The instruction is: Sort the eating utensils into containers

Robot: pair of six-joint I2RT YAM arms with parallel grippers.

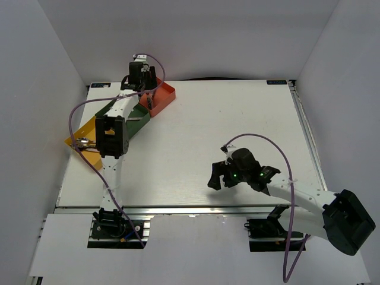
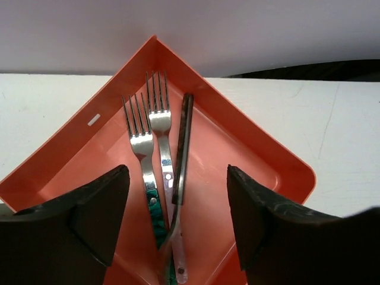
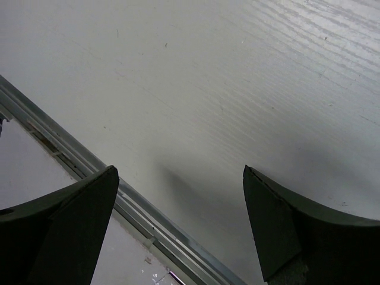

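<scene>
The red-orange container (image 1: 164, 97) sits at the back left; in the left wrist view this red-orange container (image 2: 217, 145) holds three forks lying side by side. One fork has a teal-green handle (image 2: 142, 151), one is all silver (image 2: 160, 122), and one lies on its edge (image 2: 183, 139). My left gripper (image 2: 178, 219) (image 1: 146, 89) hovers open just above them, touching none. A dark green container (image 1: 135, 113) and a yellow container (image 1: 80, 138) with a spoon (image 1: 84, 141) lie along the left arm, partly hidden by it. My right gripper (image 1: 236, 177) (image 3: 178, 225) hangs open over bare table.
White walls enclose the table on the left, back and right. The metal rail of the table's front edge (image 3: 89, 160) runs below the right gripper. The left arm's elbow (image 1: 110, 135) covers part of the yellow and green containers.
</scene>
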